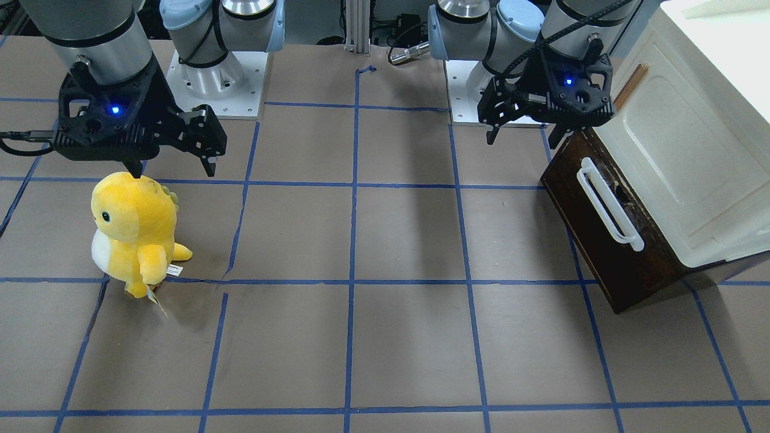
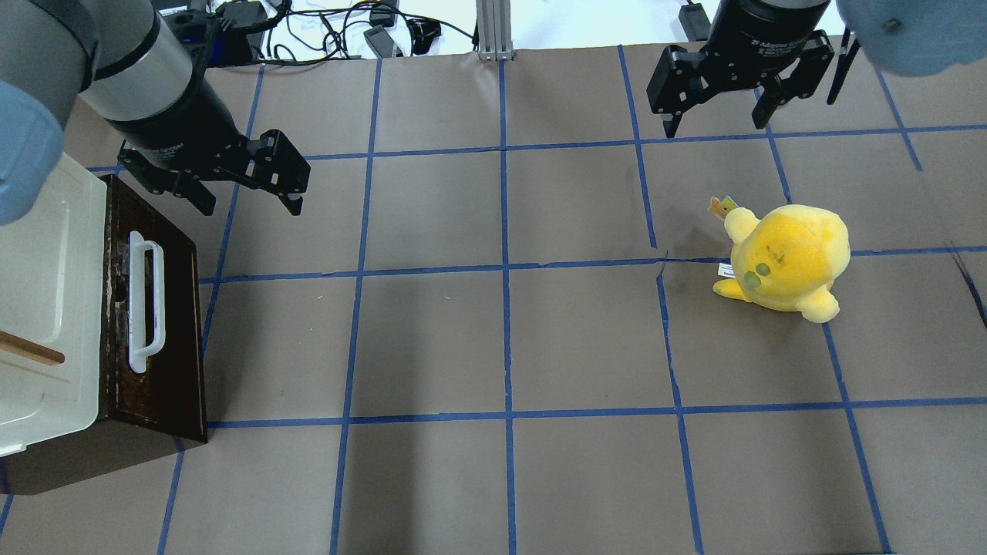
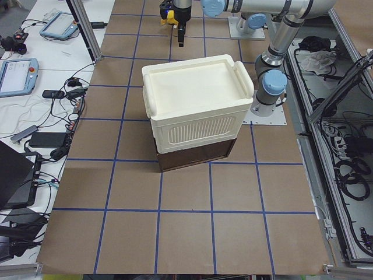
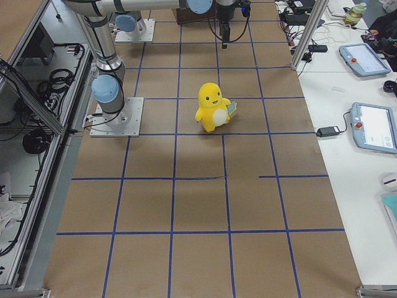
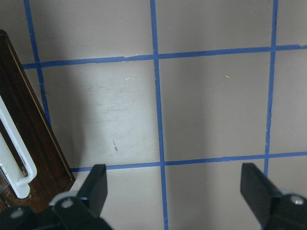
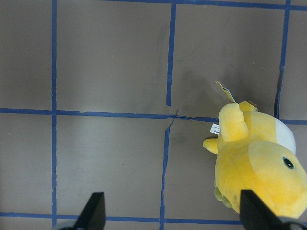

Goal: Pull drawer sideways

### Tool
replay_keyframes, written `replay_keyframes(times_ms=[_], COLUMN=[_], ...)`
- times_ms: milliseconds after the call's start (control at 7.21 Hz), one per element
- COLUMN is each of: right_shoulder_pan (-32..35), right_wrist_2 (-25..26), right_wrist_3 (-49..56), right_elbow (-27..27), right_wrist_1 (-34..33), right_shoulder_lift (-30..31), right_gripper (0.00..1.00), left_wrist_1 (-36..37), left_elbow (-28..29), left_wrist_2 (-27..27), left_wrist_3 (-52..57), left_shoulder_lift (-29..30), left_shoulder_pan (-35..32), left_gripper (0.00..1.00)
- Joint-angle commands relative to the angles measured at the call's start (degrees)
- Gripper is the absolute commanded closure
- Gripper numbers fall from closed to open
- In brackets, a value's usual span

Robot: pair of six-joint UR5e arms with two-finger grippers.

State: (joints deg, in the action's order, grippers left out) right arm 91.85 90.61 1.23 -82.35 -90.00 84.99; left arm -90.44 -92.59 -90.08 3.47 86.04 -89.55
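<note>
1. Nearest the work, the left gripper (image 2: 248, 202) is hanging above the brown paper-covered table with its blue tape grid (image 2: 501, 347). Its jaws are standing wide apart and gripping nothing. Its wrist view is showing only bare table between the fingers.
2. In the overhead view, at about 7 o'clock from that gripper and near it without touching, the dark brown wooden drawer (image 2: 173, 324) is sitting at the table's 9 o'clock edge. Its front is facing 3 o'clock, and its long white bar handle (image 2: 139, 308) is running from 12 to 6.
3. On top of its cabinet, a cream-white plastic bin is sitting. The front looks seated against the cabinet, so we are judging that nothing is pulled out yet.
4. We are reading this as the approach step. The next move calls for travelling toward 7 o'clock and straddling the bar with the open jaws. After closing on it, we are expecting a straight draw toward 3 o'clock, gentle enough that the light cabinet is not dragged along.
5. Farthest off, at the table's 1 o'clock, the right gripper (image 2: 717, 123) is hovering with its jaws spread and empty. A yellow plush toy (image 2: 786, 262) is standing at its 5 o'clock, well apart from the drawer.
</note>
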Motion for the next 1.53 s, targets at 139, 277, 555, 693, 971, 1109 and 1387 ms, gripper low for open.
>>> replay_keyframes(times_ms=[139, 277, 555, 693, 971, 1109, 1387], right_shoulder_pan=[0.00, 0.00, 0.00, 0.00, 0.00, 0.00, 0.00], right_wrist_2=[-0.08, -0.08, -0.08, -0.08, 0.01, -0.08, -0.08], right_wrist_3=[0.00, 0.00, 0.00, 0.00, 0.00, 0.00, 0.00], right_elbow=[0.00, 0.00, 0.00, 0.00, 0.00, 0.00, 0.00], right_wrist_1=[0.00, 0.00, 0.00, 0.00, 0.00, 0.00, 0.00], right_shoulder_lift=[0.00, 0.00, 0.00, 0.00, 0.00, 0.00, 0.00], right_gripper=[0.00, 0.00, 0.00, 0.00, 0.00, 0.00, 0.00], left_wrist_1=[-0.08, -0.08, -0.52, -0.61, -0.79, -0.79, -0.70], left_elbow=[0.48, 0.74, 0.39, -0.22, -0.22, -0.22, 0.13], left_wrist_2=[-0.63, -0.45, -0.63, -0.54, -0.54, -0.37, -0.18], left_wrist_3=[0.65, 0.83, 0.92, 0.92, 0.92, 0.92, 0.92], left_shoulder_lift=[-0.26, -0.35, -0.70, 0.00, -0.08, -0.08, 0.18], left_shoulder_pan=[0.07, -0.01, 0.08, 0.08, 0.25, 0.25, 0.60], left_gripper=[0.00, 0.00, 0.00, 0.00, 0.00, 0.00, 0.00])
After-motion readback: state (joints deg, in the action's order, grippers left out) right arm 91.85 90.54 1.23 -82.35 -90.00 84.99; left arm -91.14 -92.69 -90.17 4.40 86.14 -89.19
